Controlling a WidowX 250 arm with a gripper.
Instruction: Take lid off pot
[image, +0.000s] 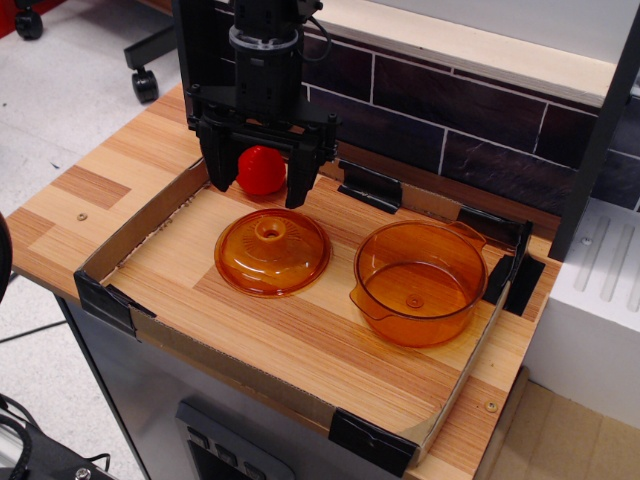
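The orange domed lid (272, 252) lies flat on the wooden tray floor, knob up, to the left of the pot. The deep orange pot (420, 282) stands open and empty at the right of the tray. My gripper (258, 192) hangs above the back edge of the lid, its two black fingers spread wide and holding nothing. A red ball (261, 170) shows between the fingers, behind them.
A low cardboard wall (140, 222) with black corner clips rings the wooden tray. A dark tiled wall (470, 140) runs behind it. A grey unit (600, 290) stands at the right.
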